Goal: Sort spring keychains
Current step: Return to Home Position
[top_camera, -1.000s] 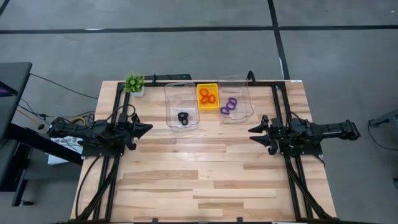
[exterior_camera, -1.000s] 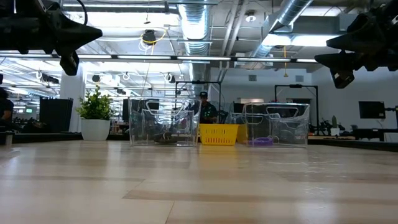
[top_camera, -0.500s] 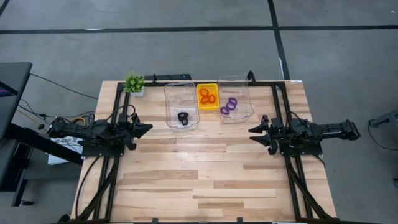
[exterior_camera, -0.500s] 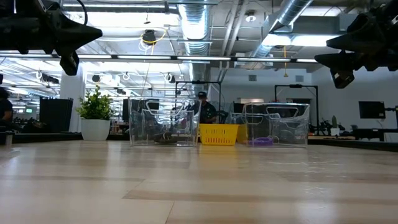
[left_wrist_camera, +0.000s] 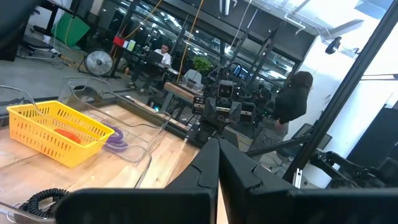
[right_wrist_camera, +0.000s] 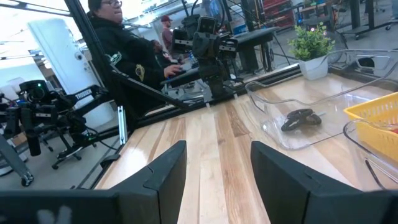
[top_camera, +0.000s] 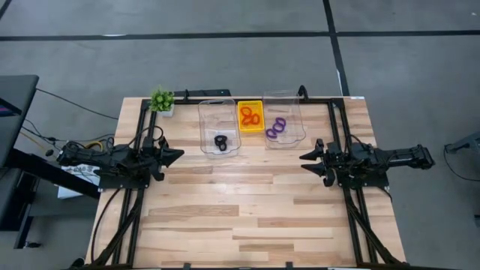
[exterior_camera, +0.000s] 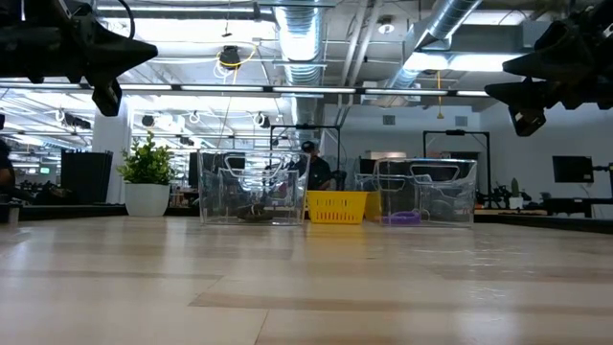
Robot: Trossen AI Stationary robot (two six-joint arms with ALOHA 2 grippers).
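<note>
Two grippers unmoved since a second ago — left gripper [top_camera: 179, 155] pressed together, right gripper [top_camera: 304, 162] spread, at the table's [top_camera: 247, 217] sides, orange keychains [top_camera: 250, 116] in yellow tray [top_camera: 240, 128], purple keychains [top_camera: 276, 127] and black keychains [top_camera: 220, 142] in separate clear boxes [top_camera: 214, 112].

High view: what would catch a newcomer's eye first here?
The yellow tray at the far edge of the table holds the orange keychains. The left container beside it holds black keychains, the right container purple keychains. Both arms wait at the sides, left gripper shut, right gripper open.
</note>
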